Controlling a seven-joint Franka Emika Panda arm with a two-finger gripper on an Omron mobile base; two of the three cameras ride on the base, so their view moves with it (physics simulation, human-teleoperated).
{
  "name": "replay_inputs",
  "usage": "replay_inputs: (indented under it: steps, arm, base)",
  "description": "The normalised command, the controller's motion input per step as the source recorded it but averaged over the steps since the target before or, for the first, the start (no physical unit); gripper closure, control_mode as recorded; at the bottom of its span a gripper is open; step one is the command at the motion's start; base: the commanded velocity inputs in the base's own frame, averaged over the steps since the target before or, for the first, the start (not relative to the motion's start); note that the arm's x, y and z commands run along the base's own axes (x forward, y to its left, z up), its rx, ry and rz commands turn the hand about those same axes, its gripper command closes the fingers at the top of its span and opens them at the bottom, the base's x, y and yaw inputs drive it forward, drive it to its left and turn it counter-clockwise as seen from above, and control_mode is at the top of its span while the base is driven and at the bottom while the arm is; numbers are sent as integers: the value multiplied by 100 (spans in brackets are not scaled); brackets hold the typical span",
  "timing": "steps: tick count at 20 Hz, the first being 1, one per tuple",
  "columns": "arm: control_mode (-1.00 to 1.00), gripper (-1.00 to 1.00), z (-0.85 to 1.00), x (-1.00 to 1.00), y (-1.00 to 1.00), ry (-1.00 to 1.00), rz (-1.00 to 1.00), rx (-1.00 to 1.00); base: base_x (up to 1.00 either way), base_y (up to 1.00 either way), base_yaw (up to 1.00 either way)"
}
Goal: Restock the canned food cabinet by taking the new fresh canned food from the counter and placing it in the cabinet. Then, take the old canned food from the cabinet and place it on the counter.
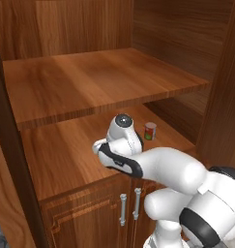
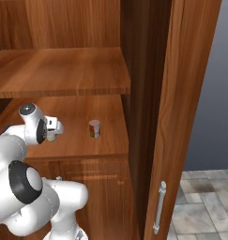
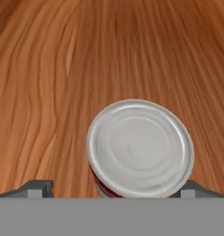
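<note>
The fingers (image 3: 114, 188) are spread wide, gripping nothing. The old canned food (image 3: 140, 148) is seen upright between them on the cabinet (image 1: 80, 82) shelf. The new fresh canned food (image 1: 150, 131) is set well apart.

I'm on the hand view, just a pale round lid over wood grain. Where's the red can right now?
Observer: The small red cylindrical can with a green mark stands upright on the reddish-brown wooden cabinet's lower shelf, off to the hand's right and apart from it.
Operator: And which can is under me?
Observer: From the right base view, a cream-yellow can side peeks out beneath the hand, so probably the old one.
Operator: Anything overhead?
Observer: The upper shelf is above the hand.
</note>
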Motion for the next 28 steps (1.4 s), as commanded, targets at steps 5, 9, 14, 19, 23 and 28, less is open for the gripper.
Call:
replay_inputs:
  steps: [5, 9, 14, 19, 23, 28]
  arm:
    - [-100, -100, -1, 16, 0, 0, 0, 0]
    - [-100, -100, -7, 14, 0, 0, 0, -1]
    - [-100, 100, -10, 13, 0, 0, 0, -2]
    - [-100, 100, -3, 3, 0, 0, 0, 0]
    - [-100, 100, 0, -5, 0, 0, 0, 0]
    - [-100, 100, 15, -75, -5, -9, 0, 0]
  base:
    - [0, 0, 0]
    - [0, 0, 0]
    - [0, 0, 0]
    - [0, 0, 0]
    - [0, 0, 0]
    - [0, 0, 0]
